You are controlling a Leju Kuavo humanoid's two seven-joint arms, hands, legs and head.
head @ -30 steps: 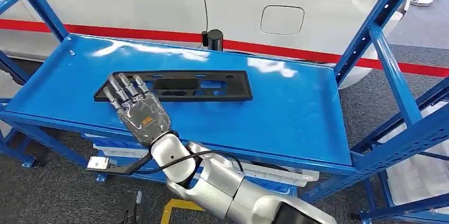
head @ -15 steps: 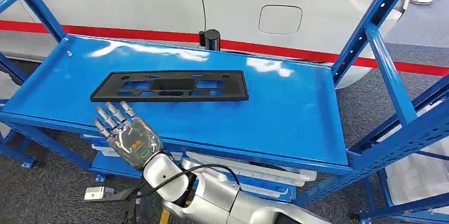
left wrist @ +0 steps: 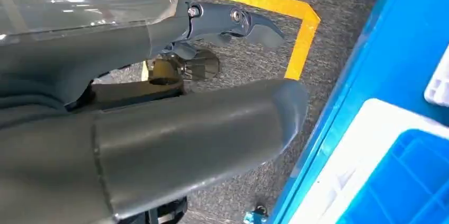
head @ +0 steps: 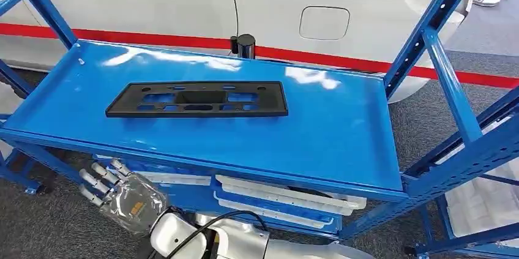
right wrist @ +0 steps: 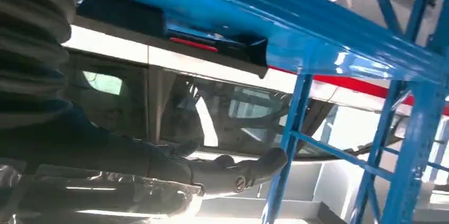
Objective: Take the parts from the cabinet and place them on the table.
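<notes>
Right hand [head: 119, 195] sits low in my head view, below the front lip of the blue shelf [head: 343, 130] and in front of the lower tier. Palm back faces the camera under a clear cover; fingers [head: 98, 179] extended, slightly apart, pointing up and to the left, holding nothing. Silver wrist and forearm run off the bottom edge, with a black cable looping over the wrist.

Left wrist view: thick grey thumb [left wrist: 201, 134] and one dark finger [left wrist: 249, 23] stretched out over grey carpet and a yellow floor line [left wrist: 296, 38]; nothing between them.

Right hand [right wrist: 159, 181] shows in the right wrist view: dark fingers [right wrist: 254, 168] extended, nothing in them, hand in front of the shelf with the blue uprights just beyond.

Task part: the black panel [head: 197, 99], long and flat with several cut-outs, lies flat on the shelf's top surface, left of centre, long side parallel to the front lip. Neither hand touches it.

Containers: white trays [head: 287, 195] on the tier under the shelf; I cannot tell their contents. A blue bin [left wrist: 407, 181] appears in the left wrist view, contents not discernible.

Behind the shelf: a small black cylinder [head: 245, 45] in front of a white car body with a red stripe.
</notes>
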